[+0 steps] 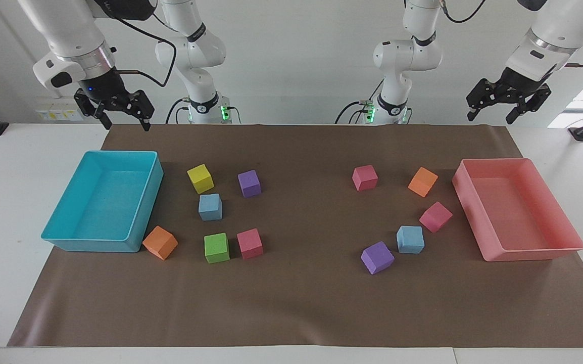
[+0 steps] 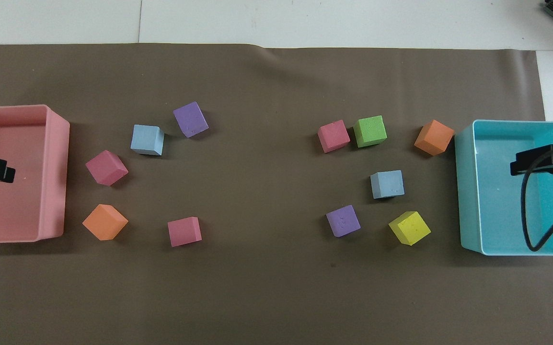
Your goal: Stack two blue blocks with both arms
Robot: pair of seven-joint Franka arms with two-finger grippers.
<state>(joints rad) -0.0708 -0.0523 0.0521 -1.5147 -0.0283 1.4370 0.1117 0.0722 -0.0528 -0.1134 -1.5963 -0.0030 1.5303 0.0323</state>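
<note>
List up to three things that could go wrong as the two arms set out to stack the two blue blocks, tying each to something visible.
1. The blue block at the left arm's end sits close to a purple cube and a pink cube; fingers may nudge them.
2. The other blue block has a yellow cube crowding it.
3. Both blocks lie far apart, while the open left gripper and right gripper hang high, so alignment could slip.

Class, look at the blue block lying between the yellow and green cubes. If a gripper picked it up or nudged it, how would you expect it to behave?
The blue block has flat faces and sits square on the brown mat, so it should slide rather than roll. Its matte surface suggests a grip would hold. Small, it probably lifts easily.
</note>
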